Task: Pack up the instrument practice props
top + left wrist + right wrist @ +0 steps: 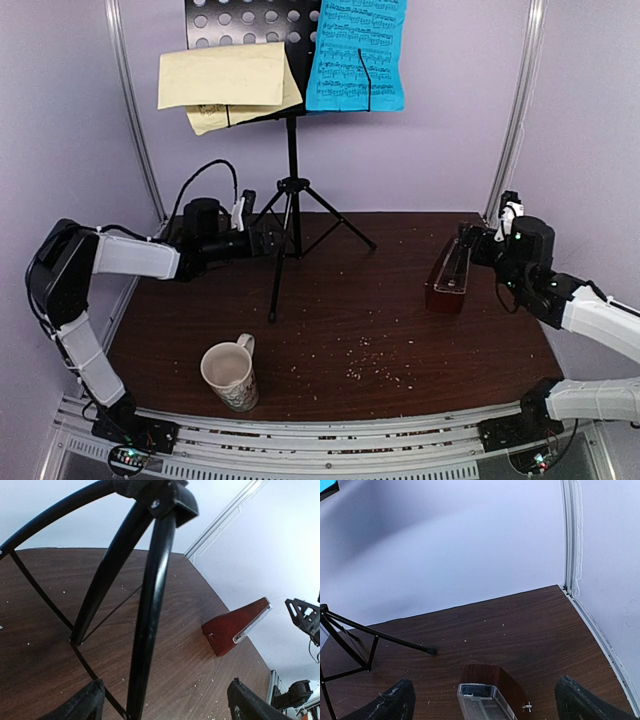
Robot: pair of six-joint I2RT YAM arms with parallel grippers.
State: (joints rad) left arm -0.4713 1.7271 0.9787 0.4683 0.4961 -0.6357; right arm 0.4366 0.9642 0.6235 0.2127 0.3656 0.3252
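The black tripod music stand [292, 190] stands at the back centre of the table. It carries a pale yellow sheet [225, 80] and a blue sheet [357, 55]. My left gripper [262, 240] is open at the stand's lower pole. In the left wrist view the black pole [150, 630] runs between its fingers [80, 705], close to the left one, untouched. The red-brown metronome [450, 275] with its clear cover stands at the right. My right gripper [474, 245] is open around its top, and the metronome [490, 692] sits between widely spread fingers [395, 702] without contact.
A cream patterned mug [232, 375] stands near the front left of the dark wooden table [400, 330]. Crumbs lie scattered over the front middle. The tripod legs [330, 225] spread across the back centre. Purple walls with metal rails [515, 120] close in the sides.
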